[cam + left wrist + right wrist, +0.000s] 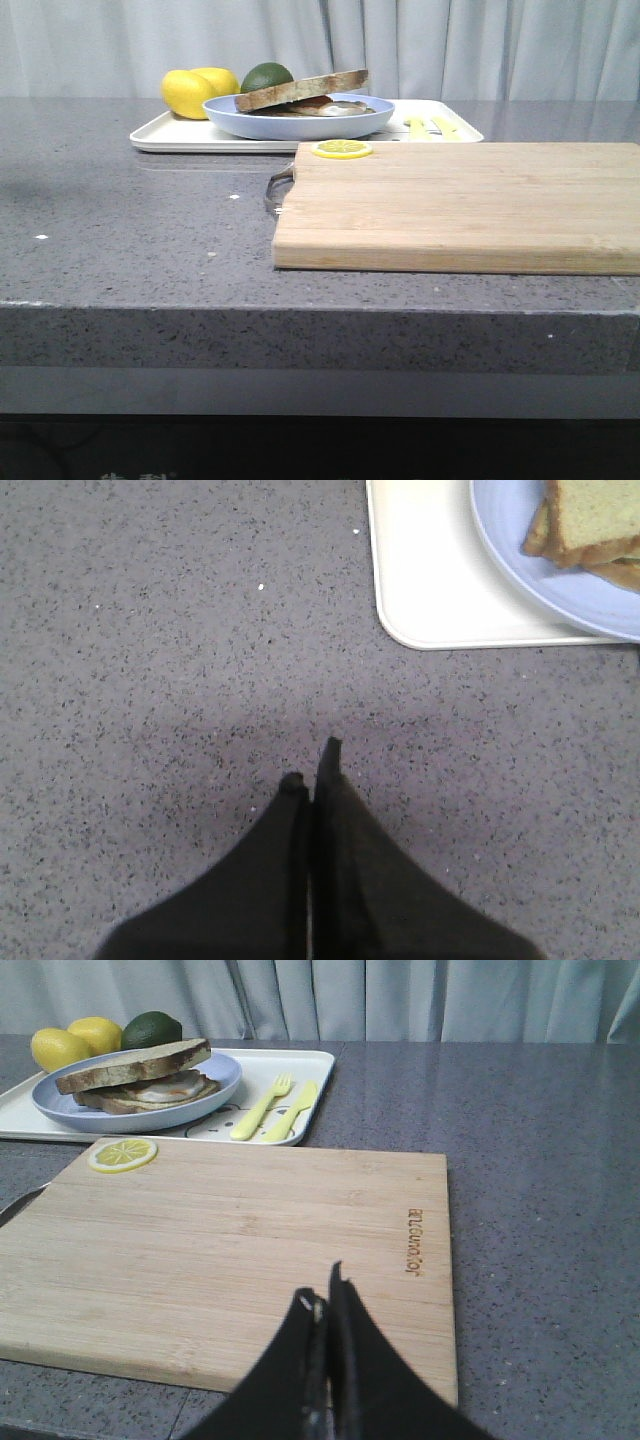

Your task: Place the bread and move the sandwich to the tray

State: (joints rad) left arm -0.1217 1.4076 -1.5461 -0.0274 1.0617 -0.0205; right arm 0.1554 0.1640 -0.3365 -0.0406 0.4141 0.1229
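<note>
The sandwich [318, 106] with its fried egg lies on a light blue plate [300, 124], and the plate stands on the white tray [170, 135] at the back of the counter. The plain bread slice [300, 88] rests tilted on top of it. In the left wrist view, my left gripper [312, 765] is shut and empty above bare counter, short of the tray corner [430, 590] and the plate [520, 565]. My right gripper [325, 1295] is shut and empty over the near edge of the wooden board [250, 1230]. Neither gripper shows in the front view.
A wooden cutting board [460, 205] with a lemon slice [341, 149] at its far left corner lies in front of the tray. Two lemons [190, 92] and a lime [267, 76] sit behind the plate. A yellow fork [262, 1108] and knife [296, 1108] lie on the tray's right part.
</note>
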